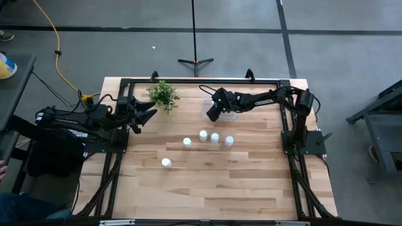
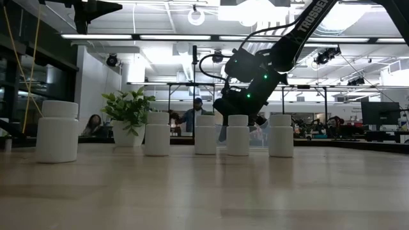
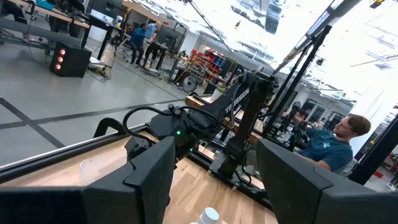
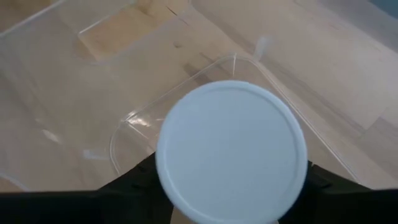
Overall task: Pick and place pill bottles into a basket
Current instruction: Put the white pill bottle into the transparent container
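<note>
A round white bottle cap (image 4: 231, 151), smooth and flat, is seen from above between the dark fingers of the right gripper (image 1: 215, 112), which is poised over the basket (image 4: 124, 134), a clear plastic bin with rounded corners lying on the pale wooden table (image 1: 207, 188). The bottle appears pinched between the fingers, though contact at the fingertips cannot be told for certain. Five more pill bottles (image 1: 203, 135), small white cylinders, are stood upright on the table in front of the basket, one (image 1: 166, 163) set apart nearer the front edge. The left gripper (image 1: 146, 115) is held beside a leafy green potted plant (image 1: 163, 94), its fingers (image 3: 152, 177) spread apart
</note>
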Motion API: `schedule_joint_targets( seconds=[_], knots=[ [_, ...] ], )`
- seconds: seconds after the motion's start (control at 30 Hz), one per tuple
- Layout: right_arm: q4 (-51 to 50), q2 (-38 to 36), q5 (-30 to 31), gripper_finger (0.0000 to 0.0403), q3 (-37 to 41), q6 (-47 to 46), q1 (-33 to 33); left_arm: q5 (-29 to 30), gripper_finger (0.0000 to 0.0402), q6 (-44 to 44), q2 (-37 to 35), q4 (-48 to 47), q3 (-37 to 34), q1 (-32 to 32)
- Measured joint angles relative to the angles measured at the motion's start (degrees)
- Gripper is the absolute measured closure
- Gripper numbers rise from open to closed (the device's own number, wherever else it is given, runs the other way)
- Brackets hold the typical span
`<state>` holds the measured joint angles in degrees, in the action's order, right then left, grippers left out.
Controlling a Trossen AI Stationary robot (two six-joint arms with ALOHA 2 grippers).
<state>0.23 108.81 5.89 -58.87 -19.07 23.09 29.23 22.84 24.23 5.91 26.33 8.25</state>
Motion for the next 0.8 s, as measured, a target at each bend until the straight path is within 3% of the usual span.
schedule_joint_targets(
  seconds=[0.8],
  knots=[
    [0.30, -0.15, -0.52, 0.0183, -0.02, 0.02, -0.01, -0.02, 0.0142, 0.00, -0.01, 0.00, 0.00, 0.00]
  ],
)
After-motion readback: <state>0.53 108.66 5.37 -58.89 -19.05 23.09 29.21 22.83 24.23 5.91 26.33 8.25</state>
